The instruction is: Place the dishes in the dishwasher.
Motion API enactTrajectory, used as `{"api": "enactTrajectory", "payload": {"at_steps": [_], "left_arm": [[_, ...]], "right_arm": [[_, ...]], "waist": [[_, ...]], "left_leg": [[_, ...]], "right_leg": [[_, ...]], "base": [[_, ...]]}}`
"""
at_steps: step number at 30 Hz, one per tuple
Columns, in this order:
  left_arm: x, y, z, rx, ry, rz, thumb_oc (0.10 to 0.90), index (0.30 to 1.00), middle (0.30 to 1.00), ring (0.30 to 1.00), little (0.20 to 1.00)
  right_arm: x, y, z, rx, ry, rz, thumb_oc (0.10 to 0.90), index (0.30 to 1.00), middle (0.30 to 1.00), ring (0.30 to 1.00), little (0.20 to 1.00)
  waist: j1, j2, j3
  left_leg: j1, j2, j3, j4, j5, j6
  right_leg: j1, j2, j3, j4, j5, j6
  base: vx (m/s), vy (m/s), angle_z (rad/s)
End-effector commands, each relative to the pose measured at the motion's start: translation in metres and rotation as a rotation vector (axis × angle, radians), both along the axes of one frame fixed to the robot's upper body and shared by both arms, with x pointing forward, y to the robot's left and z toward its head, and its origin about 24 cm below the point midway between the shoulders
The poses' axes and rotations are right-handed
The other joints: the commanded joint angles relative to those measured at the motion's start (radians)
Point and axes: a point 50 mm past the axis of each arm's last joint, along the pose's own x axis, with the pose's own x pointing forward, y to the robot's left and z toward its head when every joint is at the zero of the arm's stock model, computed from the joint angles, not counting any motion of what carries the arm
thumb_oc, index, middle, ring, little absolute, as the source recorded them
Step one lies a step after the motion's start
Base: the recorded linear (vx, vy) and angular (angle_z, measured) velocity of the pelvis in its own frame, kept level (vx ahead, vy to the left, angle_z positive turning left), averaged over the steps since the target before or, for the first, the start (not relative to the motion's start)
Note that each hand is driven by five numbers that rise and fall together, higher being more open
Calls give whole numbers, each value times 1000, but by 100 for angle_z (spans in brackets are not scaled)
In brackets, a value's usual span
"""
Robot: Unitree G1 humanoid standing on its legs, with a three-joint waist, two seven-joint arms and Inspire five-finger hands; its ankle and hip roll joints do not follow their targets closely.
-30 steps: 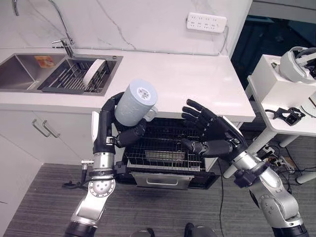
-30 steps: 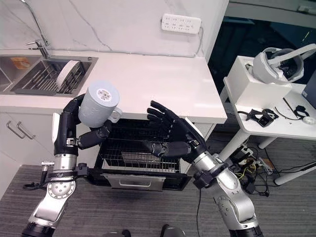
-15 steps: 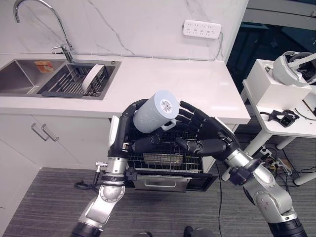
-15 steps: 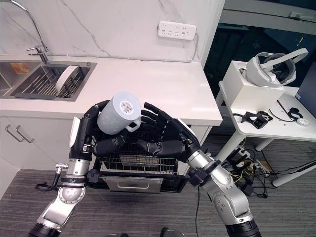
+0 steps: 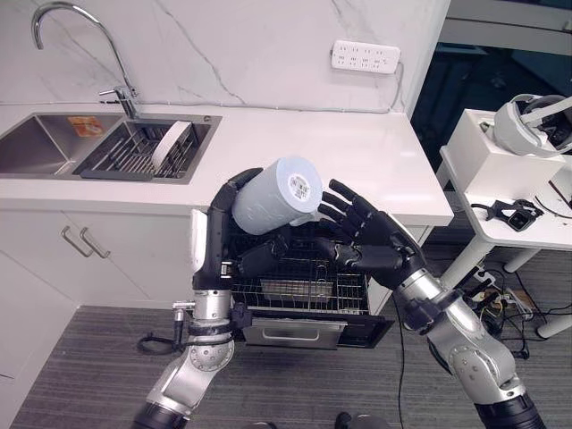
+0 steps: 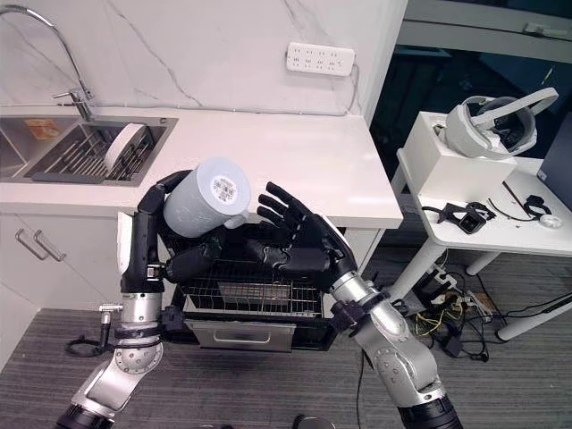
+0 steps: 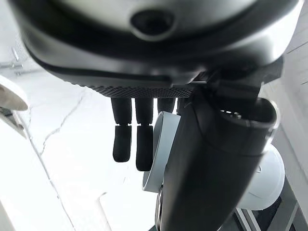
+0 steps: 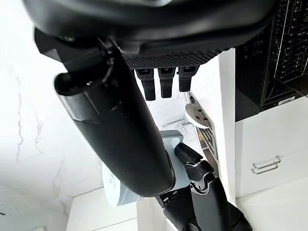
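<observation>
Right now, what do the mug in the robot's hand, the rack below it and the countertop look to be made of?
The mug in the left hand looks like matte pale blue-grey ceramic, smooth and without glare, though it could be plastic. The rack is thin metal wire, seen in its open grid. The countertop looks like polished white stone or a stone-like composite, going by its flat, even surface.

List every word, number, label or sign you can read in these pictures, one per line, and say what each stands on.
Round sticker on the base of the pale blue mug, held by the left hand: print too small to read.
Orange label inside the sink: too blurred to read.
Wall socket strip: no legible markings.
Nothing can be quoted with confidence.
</observation>
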Motion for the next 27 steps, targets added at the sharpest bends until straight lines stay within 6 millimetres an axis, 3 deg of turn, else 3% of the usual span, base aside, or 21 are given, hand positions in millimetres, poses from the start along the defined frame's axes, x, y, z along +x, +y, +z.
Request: {"api": "enactTrajectory", "payload": {"at_steps": [1,15,27], "left_arm": [[8,-9,42,-64,-245,6,400,300,300,300,300],[15,-17,25,-9,-136,-17,400,300,300,300,300],[14,-28,26,78,-165,-87,400,300,300,300,300]], "right_arm": [[3,3,59,196,-274,-1,800,900,900,900,900],[0,21,80,102,-414,67,800,900,900,900,900],[7,31,78,-10,-386,87,800,900,900,900,900]], "waist": [[10,-10,-31],[17,-14,-29],[24,-19,-25]], "left_leg": [[58,44,23,11,-166,6],[66,40,31,11,-171,12],[65,36,27,11,-174,15]], "right_leg": [[63,-16,-25,-17,-129,95],[66,-18,-22,-17,-128,98],[64,-20,-18,-17,-125,102]], "base": [[0,0,0],[0,0,0],[0,0,0]]}}
